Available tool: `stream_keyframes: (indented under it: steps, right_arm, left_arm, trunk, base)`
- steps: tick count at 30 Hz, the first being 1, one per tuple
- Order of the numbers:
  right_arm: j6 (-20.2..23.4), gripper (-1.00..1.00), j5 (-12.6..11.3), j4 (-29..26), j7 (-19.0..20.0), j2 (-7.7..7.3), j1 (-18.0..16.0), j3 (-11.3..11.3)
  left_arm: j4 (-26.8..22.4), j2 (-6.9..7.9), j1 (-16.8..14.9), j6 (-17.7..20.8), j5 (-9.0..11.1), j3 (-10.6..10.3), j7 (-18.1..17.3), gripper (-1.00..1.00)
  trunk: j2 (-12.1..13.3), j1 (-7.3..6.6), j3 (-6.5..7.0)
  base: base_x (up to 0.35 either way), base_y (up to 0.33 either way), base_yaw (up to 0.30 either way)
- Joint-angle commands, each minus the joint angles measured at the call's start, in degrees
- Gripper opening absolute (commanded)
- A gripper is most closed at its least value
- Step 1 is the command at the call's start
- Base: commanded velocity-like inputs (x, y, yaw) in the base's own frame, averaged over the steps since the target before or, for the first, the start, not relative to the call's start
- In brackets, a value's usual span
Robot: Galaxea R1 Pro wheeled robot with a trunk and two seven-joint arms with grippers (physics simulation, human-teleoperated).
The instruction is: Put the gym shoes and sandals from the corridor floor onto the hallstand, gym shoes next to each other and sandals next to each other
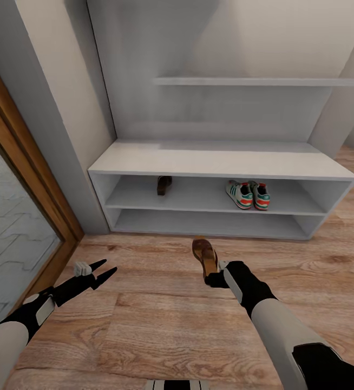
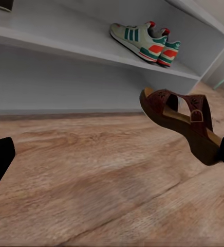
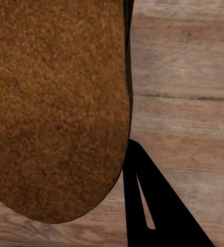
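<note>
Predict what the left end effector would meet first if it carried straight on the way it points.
Probably the sandal held in the right end effector; depth is unclear, so it might pass under it towards the hallstand.

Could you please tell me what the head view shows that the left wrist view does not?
Head view alone: most of the second brown sandal on the light-grey rack's upper shelf, and the open left pincer. Left wrist view alone: the carried brown strapped sandal's side buckle, lifted off the wood-plank floor. Both: that sandal held at the right pincer, and the cream-white green-striped sneakers together on the shelf.
</note>
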Motion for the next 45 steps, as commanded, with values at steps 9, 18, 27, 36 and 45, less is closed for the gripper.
stream_keyframes:
  steps: [9, 18, 27, 36, 45]
  right_arm:
    - [0.3, -1.0, -0.8, -0.1, -0.5, -0.12, 0.0, 0.2]
    - [0.2, -1.0, -0.7, 0.0, -0.6, -0.3, 0.0, 0.0]
    - [0.1, -1.0, -0.7, -0.1, -4.4, -0.51, 0.0, -0.4]
    - [-0.2, -1.0, -0.9, -0.3, -18.8, -0.43, -0.4, -0.4]
    - [-0.9, -1.0, -1.3, -0.3, -19.6, -0.41, -0.5, -0.4]
  left_arm:
    - [0.0, 0.0, 0.0, -0.3, 0.3, -0.7, -0.2, 1.0]
    - [-0.1, -3.53, 0.0, -0.3, -0.1, -6.8, -14.6, 1.0]
    - [-0.1, -4.66, 0.0, -0.3, -0.1, -9.8, -16.2, 1.0]
    - [-0.1, -4.93, -0.1, -0.3, -0.1, -9.9, -16.3, 1.0]
    - [-0.1, -4.98, -0.1, -0.3, -0.1, -9.9, -16.3, 1.0]
  trunk:
    - [0.0, -0.01, -0.37]
    - [0.0, -0.01, -0.6]
    - [0.0, -0.01, -0.61]
    - [0.0, -0.01, -0.61]
    - [0.0, -0.01, -0.61]
  base:
    - [0.0, 0.0, 0.237]
    - [0.0, 0.0, 0.166]
    - [0.0, 0.0, 0.006]
    - [0.0, 0.0, 0.0]
    - [0.0, 0.0, 0.0]
